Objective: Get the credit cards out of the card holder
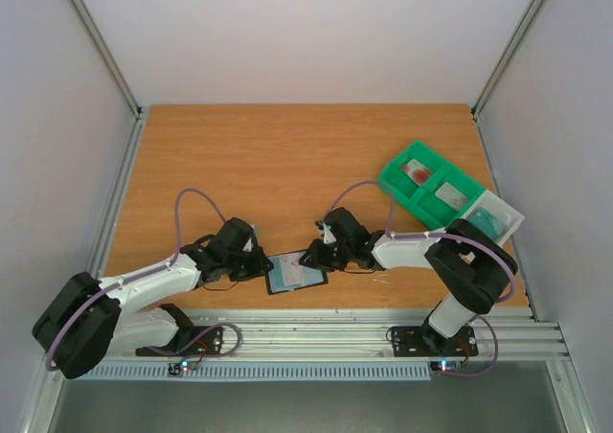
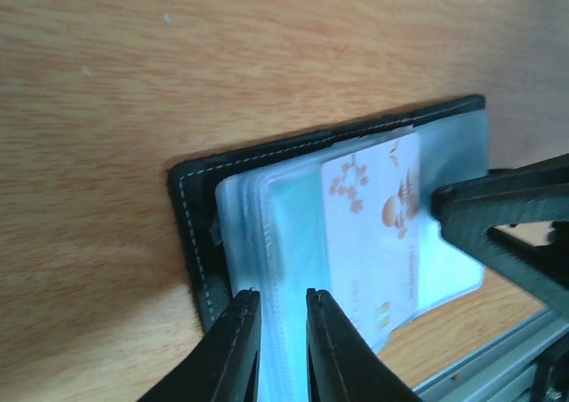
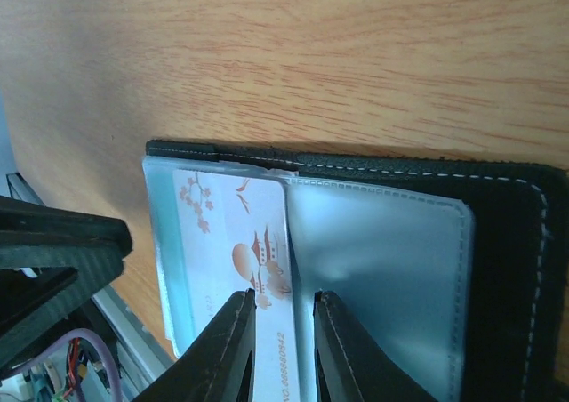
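The card holder (image 1: 295, 272) lies open on the table near the front edge, black outside (image 2: 191, 233) with clear plastic sleeves inside. One pale credit card (image 2: 373, 233) with an orange print sits in a sleeve. From the left, my left gripper (image 1: 261, 265) reaches over the sleeve stack, jaws narrowly open (image 2: 283, 297) with the sleeve edges between them. My right gripper (image 1: 314, 254) comes from the right. It is also narrowly open (image 3: 284, 297) and straddles the long edge of the card (image 3: 233, 233). The wallet's black cover (image 3: 516, 269) lies flat on the wood.
A green compartment tray (image 1: 431, 189) stands at the back right, holding a red item (image 1: 415, 171). A teal item (image 1: 488, 220) lies by its near end. The table's front rail (image 1: 383, 328) runs just in front of the wallet.
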